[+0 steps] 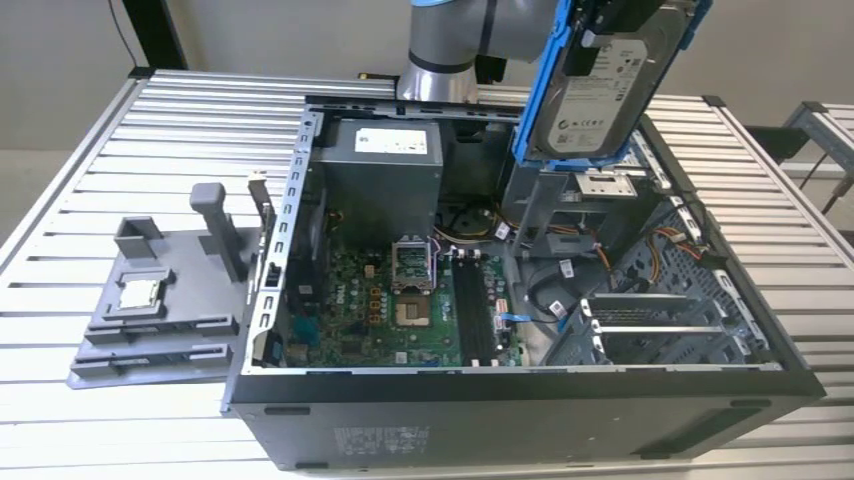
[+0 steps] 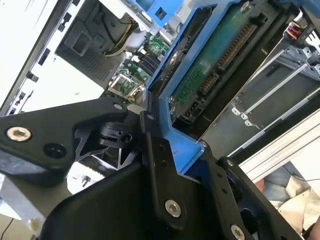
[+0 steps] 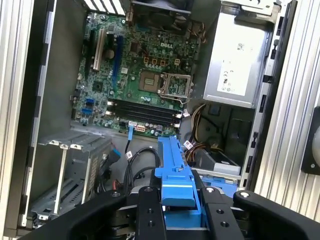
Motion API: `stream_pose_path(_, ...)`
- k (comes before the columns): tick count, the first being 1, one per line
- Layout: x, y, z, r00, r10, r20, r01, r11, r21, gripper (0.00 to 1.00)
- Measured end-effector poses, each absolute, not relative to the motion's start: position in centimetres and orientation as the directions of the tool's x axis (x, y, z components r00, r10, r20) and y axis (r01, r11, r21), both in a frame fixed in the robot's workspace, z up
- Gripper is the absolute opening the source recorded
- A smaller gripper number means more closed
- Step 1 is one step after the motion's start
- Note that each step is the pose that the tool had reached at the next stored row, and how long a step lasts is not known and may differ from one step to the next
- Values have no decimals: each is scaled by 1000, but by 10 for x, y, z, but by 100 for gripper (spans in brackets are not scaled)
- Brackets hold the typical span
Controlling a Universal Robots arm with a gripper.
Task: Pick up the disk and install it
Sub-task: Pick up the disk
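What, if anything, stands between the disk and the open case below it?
Nothing visible. The tool is shut on the disk, holding it above the open computer case. The metal bracket just under it looks bare; the orange and yellow cables lie lower, to the side.

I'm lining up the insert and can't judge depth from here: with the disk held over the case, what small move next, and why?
Probably a short, slow descent, straight down. The gripper holds the disk by its blue rail, upright above the open computer case, with the metal bay under its lower edge; cables lie close beside that bay.
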State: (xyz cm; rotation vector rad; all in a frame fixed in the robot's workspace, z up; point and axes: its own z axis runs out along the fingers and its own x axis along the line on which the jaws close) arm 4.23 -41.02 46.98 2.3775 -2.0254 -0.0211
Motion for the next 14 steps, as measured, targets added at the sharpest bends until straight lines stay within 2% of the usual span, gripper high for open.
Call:
stream_pose_path(8,44,-411,470,159,-987,2,-987,-159,23,0)
stream_pose_path(14,48,-423,470,159,-987,2,-987,-159,23,0)
